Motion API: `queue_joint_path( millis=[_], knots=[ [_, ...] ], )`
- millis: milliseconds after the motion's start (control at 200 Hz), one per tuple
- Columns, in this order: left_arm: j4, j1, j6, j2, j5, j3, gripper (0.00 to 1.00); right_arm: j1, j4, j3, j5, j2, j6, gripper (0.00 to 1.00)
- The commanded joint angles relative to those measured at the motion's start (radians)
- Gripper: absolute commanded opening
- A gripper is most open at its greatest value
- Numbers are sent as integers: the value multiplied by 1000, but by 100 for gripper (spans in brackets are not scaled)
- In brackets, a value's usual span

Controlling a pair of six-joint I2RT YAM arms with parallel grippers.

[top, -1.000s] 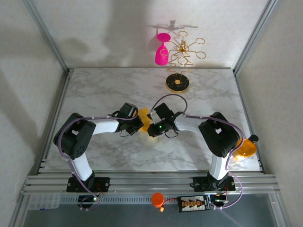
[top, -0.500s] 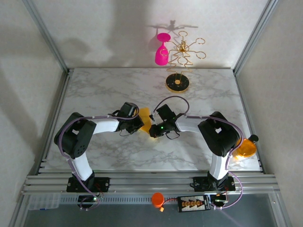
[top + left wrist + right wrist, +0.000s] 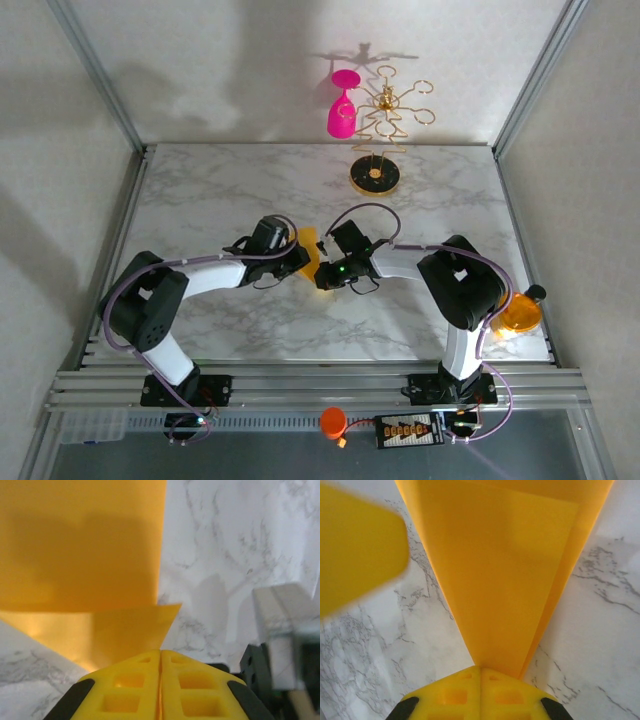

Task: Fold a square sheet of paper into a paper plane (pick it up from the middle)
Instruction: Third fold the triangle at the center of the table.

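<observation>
Near the middle of the marble desk (image 3: 200, 190), the two arms meet tip to tip over the orange-yellow sheet of paper (image 3: 309, 248). In the overhead view the paper shows as a small, partly folded patch just above the meeting point. The left end effector (image 3: 297, 260) is at its lower left and the right end effector (image 3: 322, 272) at its lower right.

In the left wrist view, the yellow fingers (image 3: 125, 690) are pressed together at the bottom of the frame. The sheet spreads across the upper left, and a lower flap passes beneath the fingers, which are not pinching it.

In the right wrist view, the fingers (image 3: 510, 690) are also pressed together. The folded paper narrows to a point that runs straight into their seam and is nipped there. A blurred yellow shape sits at the upper left of that frame.

At the far edge of the desk, well apart from the paper, stands a gold stand (image 3: 376, 176) with a pink wine glass (image 3: 342, 112) hanging on it. An orange disc (image 3: 520, 316) lies at the right edge.
</observation>
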Motion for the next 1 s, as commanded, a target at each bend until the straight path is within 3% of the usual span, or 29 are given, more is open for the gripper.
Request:
queue_joint_path(
  millis=[0,546,996],
  knots=[
    [21,-25,33,27,13,-5,8,-9,-93,-8,57,60,9,1],
    [-87,-2,103,124,-91,48,7,-8,-153,-16,99,70,-10,2],
    [-161,176,241,136,-104,27,8,-9,-195,-40,151,79,-16,2]
  ],
)
